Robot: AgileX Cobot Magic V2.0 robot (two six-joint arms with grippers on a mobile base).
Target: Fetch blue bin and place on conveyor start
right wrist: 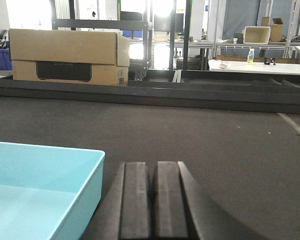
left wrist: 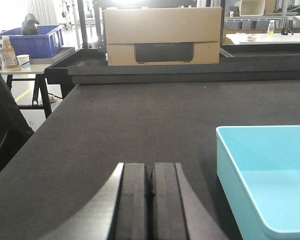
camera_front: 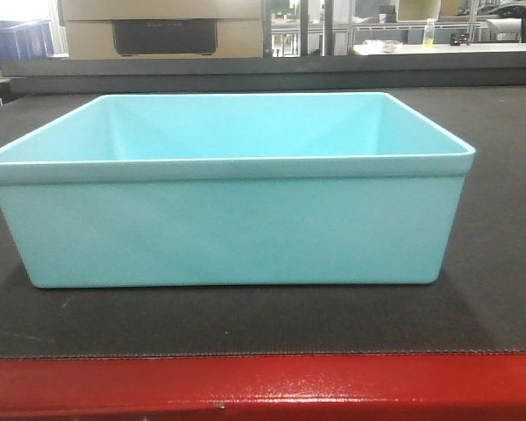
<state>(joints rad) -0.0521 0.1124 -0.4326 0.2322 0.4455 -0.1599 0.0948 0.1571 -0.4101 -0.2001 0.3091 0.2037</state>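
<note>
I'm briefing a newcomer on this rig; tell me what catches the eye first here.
The pale blue bin dominates, sitting empty and upright on the dark belt just behind its red edge. Both grippers, left and right, are shut beside the bin, touching nothing. A cardboard box stands beyond the belt's far end.

We see the conveyor start (camera_front: 508,263), dark textured belt | red strip (camera_front: 263,386) along its near edge | blue bin (camera_front: 232,228) sits upright on it, near that edge

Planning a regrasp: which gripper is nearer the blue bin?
Neither clearly. The left gripper, shut, sits just off the blue bin's left wall; the right gripper, shut, sits just off its right wall, about equally near.
</note>
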